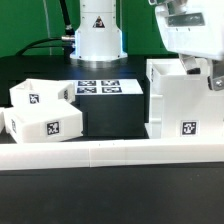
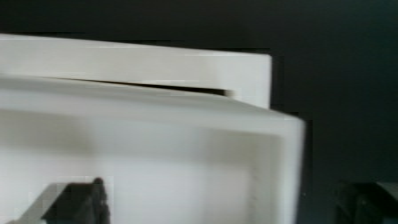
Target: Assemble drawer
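Note:
The large white cube-like housing [image 1: 183,100] stands upright at the exterior view's right, with a tag low on its front. Two small white knobbed trays lie at the left, one [image 1: 38,95] behind the other [image 1: 45,122]. My gripper [image 1: 203,72] is down at the housing's top right corner. In the wrist view the gripper [image 2: 214,208] straddles a white wall of the housing [image 2: 178,150]. One dark finger [image 2: 71,205] is over the housing's inside. The other finger [image 2: 370,200] stands clear of the wall's edge, so the jaws look open.
The marker board [image 1: 100,88] lies flat at the back middle, in front of the robot base [image 1: 97,35]. A long low white border rail [image 1: 110,152] runs across the front. The table is black.

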Tool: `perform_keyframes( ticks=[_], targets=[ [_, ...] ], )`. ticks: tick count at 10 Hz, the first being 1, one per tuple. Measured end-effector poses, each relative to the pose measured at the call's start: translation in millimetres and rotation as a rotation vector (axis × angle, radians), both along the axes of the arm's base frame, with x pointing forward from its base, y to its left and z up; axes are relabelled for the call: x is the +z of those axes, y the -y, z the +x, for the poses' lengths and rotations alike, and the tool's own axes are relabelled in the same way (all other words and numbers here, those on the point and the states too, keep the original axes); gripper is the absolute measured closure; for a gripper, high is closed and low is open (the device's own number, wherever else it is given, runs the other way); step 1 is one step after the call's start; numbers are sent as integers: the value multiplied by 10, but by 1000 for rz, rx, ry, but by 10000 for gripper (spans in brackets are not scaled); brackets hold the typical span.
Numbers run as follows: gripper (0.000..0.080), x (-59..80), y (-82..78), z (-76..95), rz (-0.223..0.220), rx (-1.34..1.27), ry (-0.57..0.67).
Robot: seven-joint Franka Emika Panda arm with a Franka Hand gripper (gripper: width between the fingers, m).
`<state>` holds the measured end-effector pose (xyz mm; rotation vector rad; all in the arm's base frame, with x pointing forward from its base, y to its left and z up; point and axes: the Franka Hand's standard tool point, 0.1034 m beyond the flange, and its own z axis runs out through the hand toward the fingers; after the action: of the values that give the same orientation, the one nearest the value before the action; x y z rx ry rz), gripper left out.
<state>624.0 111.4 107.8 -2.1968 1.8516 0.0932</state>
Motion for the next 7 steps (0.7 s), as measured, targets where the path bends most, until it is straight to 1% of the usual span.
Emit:
perform_keyframes(
  ticks=[1,3,4,5,7],
  targets=[
    [153,84,17,-76,-3,63,19],
    [151,336,127,-260,-18,251,75],
    [151,411,170,-313,-24,332,91],
    [151,452,188,-324,-29,373,104],
    [151,411,175,-328,-30,379,101]
  ],
)
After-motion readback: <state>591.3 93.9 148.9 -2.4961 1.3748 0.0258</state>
